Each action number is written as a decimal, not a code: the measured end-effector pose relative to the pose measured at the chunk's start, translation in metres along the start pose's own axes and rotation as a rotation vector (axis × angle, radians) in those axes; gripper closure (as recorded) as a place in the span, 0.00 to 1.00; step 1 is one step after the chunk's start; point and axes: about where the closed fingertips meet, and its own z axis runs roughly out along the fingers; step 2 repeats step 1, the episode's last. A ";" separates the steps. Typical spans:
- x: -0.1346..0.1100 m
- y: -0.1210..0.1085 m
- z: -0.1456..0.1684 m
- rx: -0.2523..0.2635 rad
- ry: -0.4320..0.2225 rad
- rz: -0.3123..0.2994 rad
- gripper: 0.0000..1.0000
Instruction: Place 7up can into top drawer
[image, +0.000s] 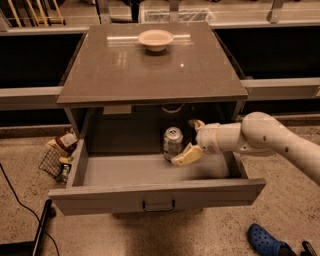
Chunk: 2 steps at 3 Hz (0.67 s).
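Count: one 7up can (173, 142), upright in one open top drawer (150, 196) with one dark handle (158, 206); one gripper (185, 141), fingers spread, just right of the can inside the drawer. On the one cabinet top (150, 75): one cream bowl (156, 39). Floor: one wire basket (52, 161) left of the drawer, holding several packets, number not resolvable; one blue clog (265, 240) lower right; one black cable (20, 196) lower left.

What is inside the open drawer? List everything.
A can stands upright near the middle of the drawer's open part. The gripper is inside beside it, jaws open. The front panel hides the nearest strip of floor.
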 end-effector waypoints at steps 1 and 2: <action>-0.013 -0.004 -0.033 0.007 -0.041 -0.014 0.00; -0.013 -0.004 -0.033 0.007 -0.041 -0.014 0.00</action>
